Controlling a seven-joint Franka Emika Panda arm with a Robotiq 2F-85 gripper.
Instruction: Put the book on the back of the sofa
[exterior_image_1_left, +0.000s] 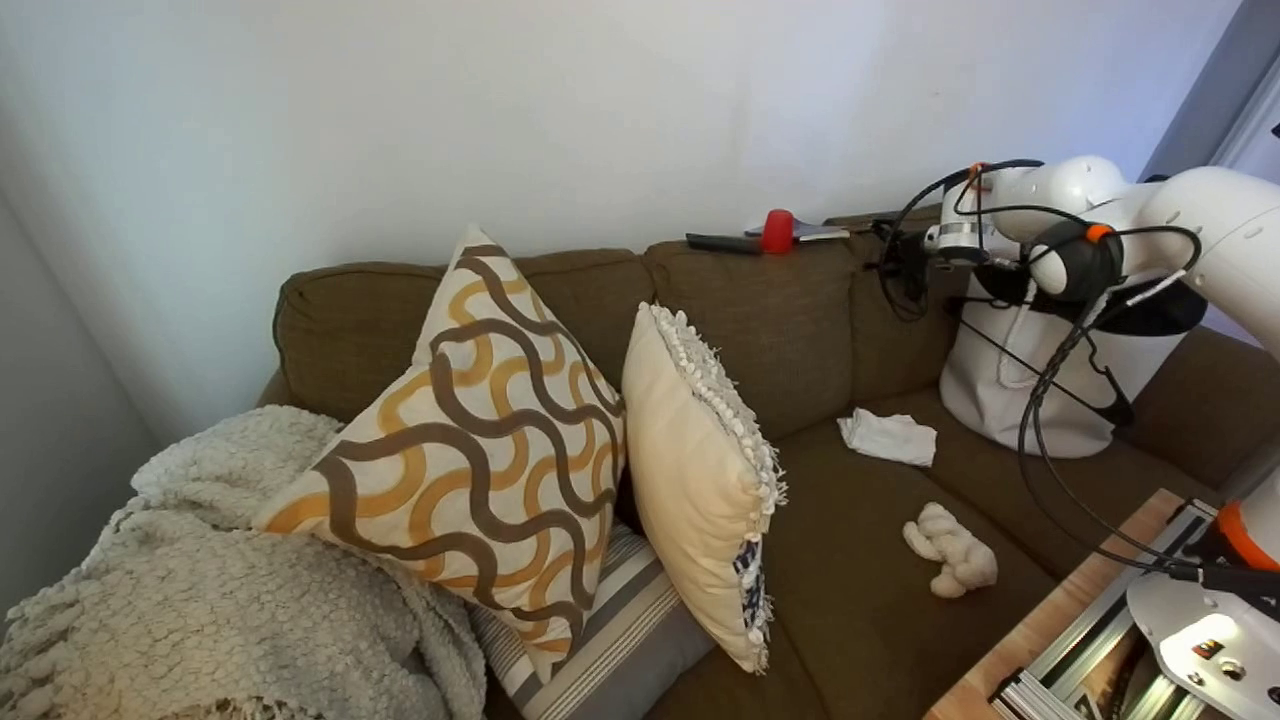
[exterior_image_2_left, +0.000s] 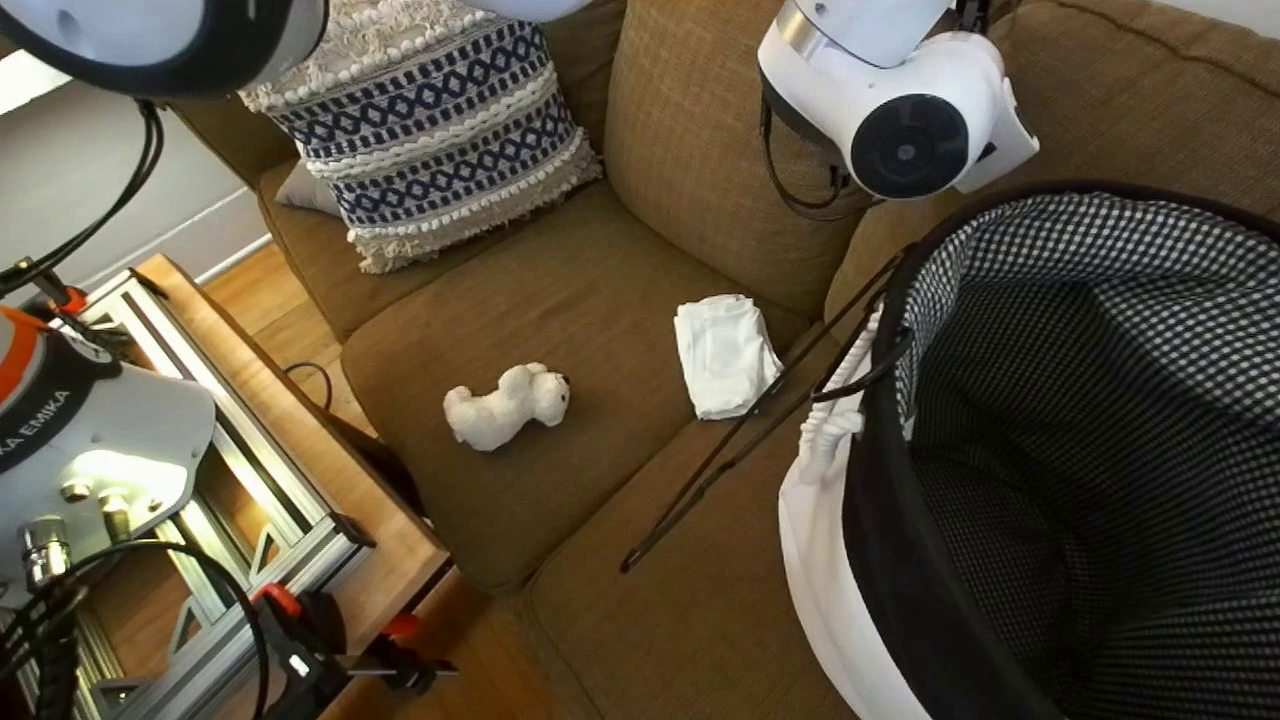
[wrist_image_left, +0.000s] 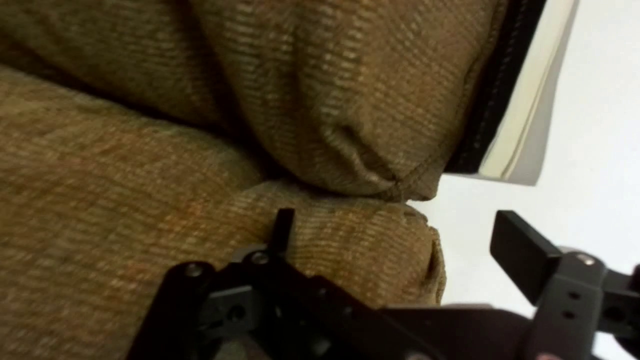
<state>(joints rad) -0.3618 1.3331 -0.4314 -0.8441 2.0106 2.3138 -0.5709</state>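
The gripper (wrist_image_left: 393, 222), spread and holding nothing, stands near the book (wrist_image_left: 519, 100), which lies on the sofa back (wrist_image_left: 380, 90), so a careless sideways touch may push it down behind, by the wall (exterior_image_1_left: 600, 130).

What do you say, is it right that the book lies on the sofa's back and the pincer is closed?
Not quite: the pincer is open, not closed. The wrist view shows its jaws standing wide apart. The book does lie on the sofa's back.
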